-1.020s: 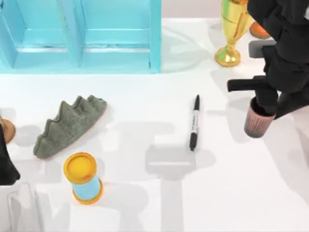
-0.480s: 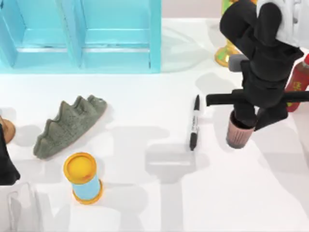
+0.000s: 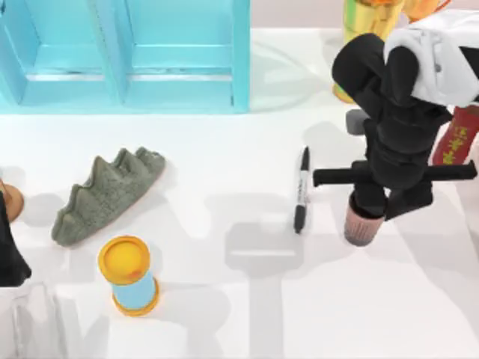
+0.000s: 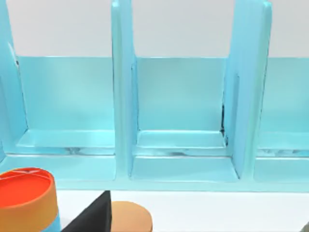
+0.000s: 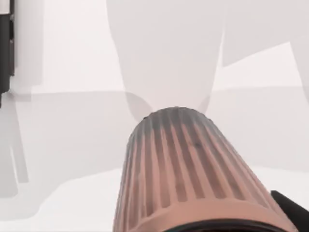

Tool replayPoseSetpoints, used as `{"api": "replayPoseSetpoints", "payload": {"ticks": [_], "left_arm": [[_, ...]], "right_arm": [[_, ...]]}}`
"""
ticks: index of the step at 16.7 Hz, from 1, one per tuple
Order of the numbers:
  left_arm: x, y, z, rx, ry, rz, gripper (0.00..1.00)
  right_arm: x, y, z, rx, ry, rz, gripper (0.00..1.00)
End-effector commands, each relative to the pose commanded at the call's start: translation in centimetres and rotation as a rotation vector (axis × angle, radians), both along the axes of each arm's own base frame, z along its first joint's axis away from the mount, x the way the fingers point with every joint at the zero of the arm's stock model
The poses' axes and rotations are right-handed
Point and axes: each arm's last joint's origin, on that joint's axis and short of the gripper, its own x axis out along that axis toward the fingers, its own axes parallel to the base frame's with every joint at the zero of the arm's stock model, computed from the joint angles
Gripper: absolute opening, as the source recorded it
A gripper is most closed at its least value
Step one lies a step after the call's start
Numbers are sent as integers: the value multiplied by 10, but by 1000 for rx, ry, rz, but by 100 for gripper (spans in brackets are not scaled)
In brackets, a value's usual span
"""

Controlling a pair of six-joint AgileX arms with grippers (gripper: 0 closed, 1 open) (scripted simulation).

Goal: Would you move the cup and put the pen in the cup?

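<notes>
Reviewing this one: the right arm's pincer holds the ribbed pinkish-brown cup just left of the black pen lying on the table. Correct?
Not quite. In the top view the right pincer holds the ribbed pinkish-brown cup just right of the black pen, not left. The pen does lie on the table.

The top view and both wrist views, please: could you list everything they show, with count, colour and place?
cup: one, ribbed pinkish-brown, top view's right, beside the pen, under the right tool.
pen: one, black with white band, lying flat at centre.
blue cylinder: one, yellow-orange rims, front left.
spiky lump: one, grey-green, left of centre.
rack: one, light blue, back left.
trophy: one, gold, back right, partly behind the arm.
red bottle: one, right edge.
brown object: one, left edge.
table: white.
right tool: black, on the cup's rim.
left arm: black, parked at the left edge.
</notes>
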Motion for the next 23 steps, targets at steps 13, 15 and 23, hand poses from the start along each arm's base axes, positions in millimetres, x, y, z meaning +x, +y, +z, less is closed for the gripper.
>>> {"api": "replayPoseSetpoints", "payload": {"ticks": [13, 15, 23], "left_arm": [[0, 0, 0, 0, 0, 0, 100], [0, 0, 0, 0, 0, 0, 100], [0, 0, 0, 0, 0, 0, 100]], "right_arm": [[0, 0, 0, 0, 0, 0, 90], [0, 0, 0, 0, 0, 0, 100], [0, -1, 0, 0, 0, -2, 100]]}}
